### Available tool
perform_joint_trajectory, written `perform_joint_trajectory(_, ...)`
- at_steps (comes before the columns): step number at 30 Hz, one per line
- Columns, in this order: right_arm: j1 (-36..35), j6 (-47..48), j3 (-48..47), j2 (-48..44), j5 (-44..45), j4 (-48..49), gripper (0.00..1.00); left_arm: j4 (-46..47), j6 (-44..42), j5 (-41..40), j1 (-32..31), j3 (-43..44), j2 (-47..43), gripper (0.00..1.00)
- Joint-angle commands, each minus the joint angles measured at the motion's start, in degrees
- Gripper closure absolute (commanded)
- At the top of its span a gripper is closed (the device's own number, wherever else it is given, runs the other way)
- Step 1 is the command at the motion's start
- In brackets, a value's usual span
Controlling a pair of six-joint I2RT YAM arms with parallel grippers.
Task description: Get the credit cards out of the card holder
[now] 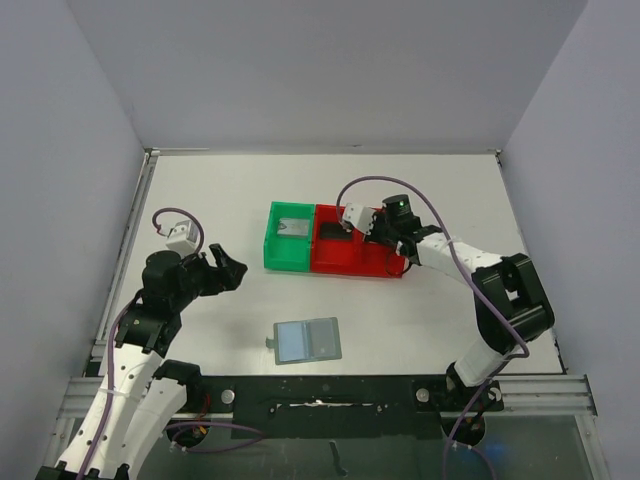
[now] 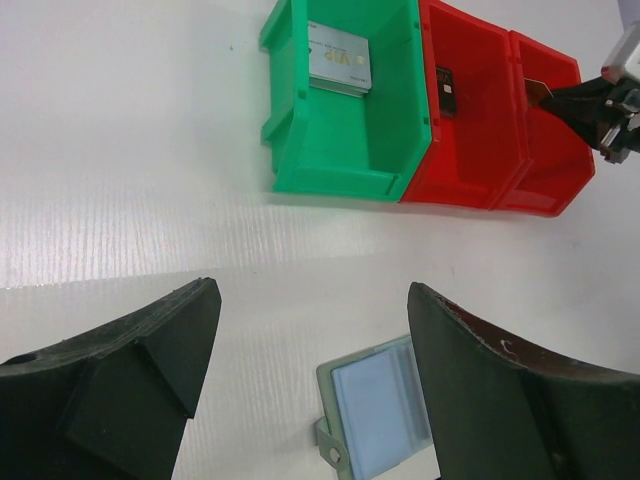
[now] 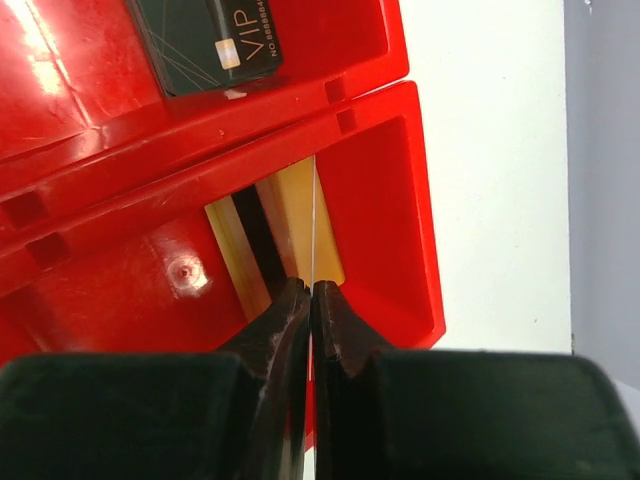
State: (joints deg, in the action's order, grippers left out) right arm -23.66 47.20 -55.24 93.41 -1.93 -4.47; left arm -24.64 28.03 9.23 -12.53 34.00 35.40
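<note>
In the top view the card holder is seen lying opened and flat on the white surface, in the lower middle of the frame, with its small strap tab pointing to the left. The left gripper is found at the left of the frame, up and to the left of the card holder and apart from it. Its fingers are spread wide and nothing is grasped between them. In the left wrist view the card holder is seen at the bottom edge, in the gap between these two dark fingers. A green bin and two red bins are set side by side in a row, touching, in the middle of the top view. A silver card is seen at the far end of the green bin, and a dark card marked VIP is lying in the red bin next to it. The right gripper is placed over the last red bin, at the right end of the row. Its fingers are clenched on a gold-tan card, which is viewed almost edge-on from the right wrist, with its far end inside that bin
</note>
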Motion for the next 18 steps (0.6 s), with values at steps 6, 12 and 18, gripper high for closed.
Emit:
perform_joint_trajectory(6,0.4,5.4,-4.0,3.8,2.5,5.2,0.96,4.4,-1.6,2.8,0.7,0.1,0.0,0.25)
perform_joint_trajectory(12,0.3,6.3,-3.8,4.1,2.1,3.4,0.87,4.7,-1.8,3.2,0.8,0.0,-0.1,0.25)
perform_joint_trajectory(18,0.6,6.8,-3.7,4.1,2.4,0.9,0.76,5.0,-1.9,3.8,1.1,-0.1,0.3,0.25)
